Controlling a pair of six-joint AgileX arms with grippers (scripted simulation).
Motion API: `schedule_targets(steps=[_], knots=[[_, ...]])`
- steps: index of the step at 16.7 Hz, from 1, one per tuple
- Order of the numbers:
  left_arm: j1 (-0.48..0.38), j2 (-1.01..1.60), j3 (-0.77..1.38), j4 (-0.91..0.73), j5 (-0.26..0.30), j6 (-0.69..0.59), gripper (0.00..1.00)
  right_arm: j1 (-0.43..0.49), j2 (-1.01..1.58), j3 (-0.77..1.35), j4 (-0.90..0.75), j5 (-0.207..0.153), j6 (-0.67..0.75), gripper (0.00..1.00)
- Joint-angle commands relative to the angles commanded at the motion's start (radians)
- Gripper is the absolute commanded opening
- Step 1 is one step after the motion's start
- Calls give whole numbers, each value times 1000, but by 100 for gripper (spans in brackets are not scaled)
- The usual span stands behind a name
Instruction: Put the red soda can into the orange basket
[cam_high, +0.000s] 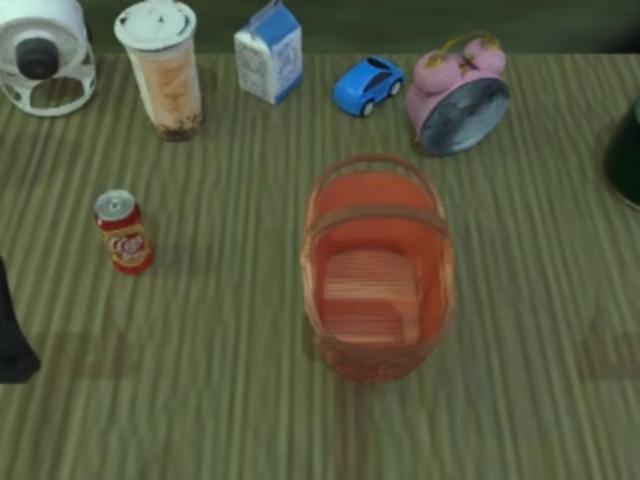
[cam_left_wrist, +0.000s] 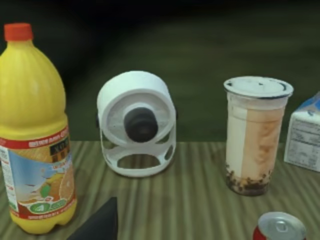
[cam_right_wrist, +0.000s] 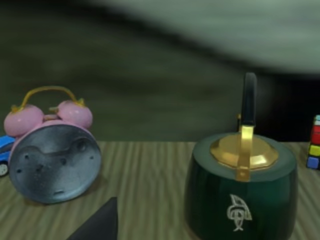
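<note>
soda can first: the small red cylindrical soda can (cam_high: 124, 233) with its silver top stands upright on the striped green worktop (cam_high: 220, 400), toward the left side, free of any grasp. well apart to its right sits the oval orange woven-look basket (cam_high: 378, 270), empty, its thin arched handles crossing the opening, so the can would likely need to come down between them. behind the can stands the taller clear lidded cup (cam_high: 163, 68), with a white round fan (cam_high: 42, 52) beside it. the left claw (cam_high: 14, 335) is a dark shape at the worktop's left edge, near the can and likely the arm to reach; whether it is wide or narrow i cannot tell. the right arm is out of the top view
</note>
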Motion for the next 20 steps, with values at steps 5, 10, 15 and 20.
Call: schedule_targets(steps=[5, 10, 15, 20], knots=[[-10, 62, 59, -40, 4, 24, 100, 0, 0, 0, 0, 0, 0, 100], [-40, 372, 327, -220, 11, 130, 100, 0, 0, 0, 0, 0, 0, 100], [-72, 861, 726, -480, 7, 278, 100, 0, 0, 0, 0, 0, 0, 100], [-105, 1406, 1156, -756, 1, 436, 100, 0, 0, 0, 0, 0, 0, 100]])
